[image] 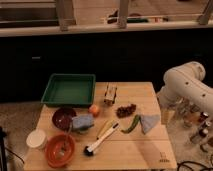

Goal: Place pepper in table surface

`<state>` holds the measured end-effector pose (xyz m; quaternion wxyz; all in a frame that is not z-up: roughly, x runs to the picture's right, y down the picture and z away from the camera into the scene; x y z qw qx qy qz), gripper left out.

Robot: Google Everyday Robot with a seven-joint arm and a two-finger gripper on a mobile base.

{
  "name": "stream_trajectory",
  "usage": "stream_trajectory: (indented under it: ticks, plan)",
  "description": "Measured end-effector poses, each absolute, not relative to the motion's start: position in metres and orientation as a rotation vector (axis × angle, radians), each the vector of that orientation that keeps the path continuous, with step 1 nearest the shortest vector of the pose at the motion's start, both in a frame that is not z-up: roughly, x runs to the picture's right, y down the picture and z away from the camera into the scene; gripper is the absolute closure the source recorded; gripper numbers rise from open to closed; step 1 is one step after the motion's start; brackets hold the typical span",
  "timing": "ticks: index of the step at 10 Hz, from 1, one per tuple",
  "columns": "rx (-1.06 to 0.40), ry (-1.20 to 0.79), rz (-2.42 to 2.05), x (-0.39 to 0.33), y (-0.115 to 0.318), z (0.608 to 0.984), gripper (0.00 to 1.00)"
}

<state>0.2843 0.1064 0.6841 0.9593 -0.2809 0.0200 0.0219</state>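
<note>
The green chili pepper (131, 123) lies on the light wooden table surface (135, 150), just below a bunch of dark grapes (126, 109) and left of a grey-blue cloth (149, 122). The white arm (185, 85) comes in from the right. My gripper (165, 115) hangs at the table's right edge, right of the cloth and apart from the pepper. It holds nothing that I can see. A yellow-and-white handled brush (102, 136) lies left of the pepper.
A green tray (68, 90) stands at the back left, with a small rack (110, 93) beside it. An orange fruit (94, 109), dark bowl (64, 117), blue cloth (82, 122), white cup (36, 139) and orange bowl (60, 150) fill the left. Bottles (196, 120) stand off the right edge.
</note>
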Motion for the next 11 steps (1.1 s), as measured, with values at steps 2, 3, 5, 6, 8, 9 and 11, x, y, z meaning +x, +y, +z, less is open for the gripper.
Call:
stream_trajectory:
  ticks: [2,3,5,6,8,9,11]
  plan:
    - [-0.57,0.04,0.045,0.284,0.106,0.684,0.2]
    - [-0.57,0.041,0.044,0.284,0.106,0.684,0.2]
    - [-0.565,0.046,-0.038,0.273,0.1,0.691,0.2]
    - [-0.566,0.049,-0.092,0.263,0.096,0.696,0.2]
    - [-0.564,0.059,-0.161,0.255,0.091,0.702,0.2]
    - [-0.566,0.059,-0.17,0.251,0.09,0.705,0.2]
    - [-0.571,0.047,-0.216,0.236,0.087,0.711,0.2]
